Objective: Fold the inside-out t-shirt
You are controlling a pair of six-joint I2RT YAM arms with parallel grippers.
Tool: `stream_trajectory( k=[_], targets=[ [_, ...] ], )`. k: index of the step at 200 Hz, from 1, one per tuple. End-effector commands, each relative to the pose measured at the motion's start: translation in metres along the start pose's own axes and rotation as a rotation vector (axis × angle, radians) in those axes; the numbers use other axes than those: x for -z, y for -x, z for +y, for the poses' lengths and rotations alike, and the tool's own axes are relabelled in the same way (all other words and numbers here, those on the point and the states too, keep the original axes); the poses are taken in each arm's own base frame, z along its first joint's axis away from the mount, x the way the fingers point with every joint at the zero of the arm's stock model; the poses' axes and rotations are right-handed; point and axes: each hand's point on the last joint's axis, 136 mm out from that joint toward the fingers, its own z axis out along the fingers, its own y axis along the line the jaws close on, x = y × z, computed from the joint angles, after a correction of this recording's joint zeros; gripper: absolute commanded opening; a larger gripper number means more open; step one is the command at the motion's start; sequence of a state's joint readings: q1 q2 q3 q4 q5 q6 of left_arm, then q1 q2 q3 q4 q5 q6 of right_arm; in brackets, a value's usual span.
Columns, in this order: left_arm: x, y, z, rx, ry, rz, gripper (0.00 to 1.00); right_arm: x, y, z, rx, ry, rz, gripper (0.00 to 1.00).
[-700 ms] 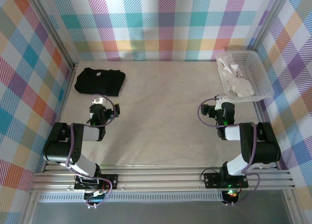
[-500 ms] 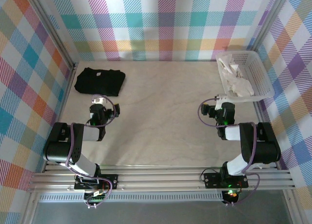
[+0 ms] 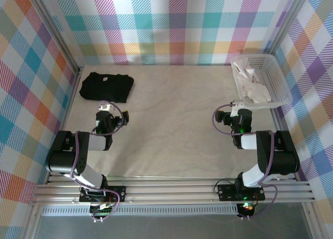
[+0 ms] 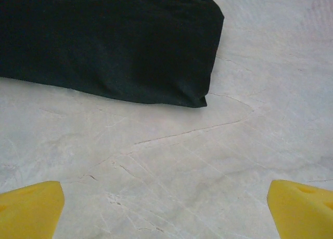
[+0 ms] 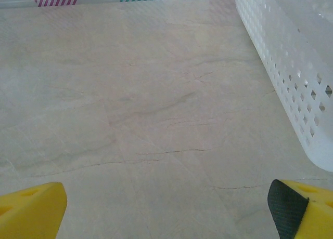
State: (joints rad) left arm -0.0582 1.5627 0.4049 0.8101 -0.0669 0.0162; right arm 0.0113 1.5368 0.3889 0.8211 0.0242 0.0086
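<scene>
A: Top view, any change?
B: None. Inside-out t-shirt point(image 3: 252, 88) sits bunched in basket point(image 3: 253, 55); right claw point(image 3: 237, 105) near basket, left claw point(image 3: 105, 108) well apart from it.
A: Left wrist?
B: Claw wide open, empty.
A: Right wrist?
B: Same, basket just beside. Folding unstarted.

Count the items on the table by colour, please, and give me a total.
Black: 1, the black t-shirt
White: 2, the white t-shirt and the basket holding it
Total: 3
</scene>
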Motion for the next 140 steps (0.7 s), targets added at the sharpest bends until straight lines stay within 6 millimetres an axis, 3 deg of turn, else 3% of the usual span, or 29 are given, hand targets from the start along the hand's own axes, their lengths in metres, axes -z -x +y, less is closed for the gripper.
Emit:
stream_trajectory(
  k=[1,83,100,140],
  targets=[
    [-0.003,0.006,0.000,0.004,-0.012,-0.007,1.00,-0.002,0.013,0.002,-0.010,0.020,-0.033,1.00],
    [-0.002,0.007,0.000,0.002,-0.011,-0.015,1.00,0.001,0.015,-0.001,-0.019,-0.003,-0.045,1.00],
    [0.004,0.017,0.015,0.039,0.080,-0.022,1.00,0.009,0.023,-0.006,-0.027,-0.038,-0.063,1.00],
    [0.046,0.050,0.053,0.264,0.300,0.005,1.00,0.044,0.043,-0.030,-0.181,-0.200,-0.043,1.00]
  ],
)
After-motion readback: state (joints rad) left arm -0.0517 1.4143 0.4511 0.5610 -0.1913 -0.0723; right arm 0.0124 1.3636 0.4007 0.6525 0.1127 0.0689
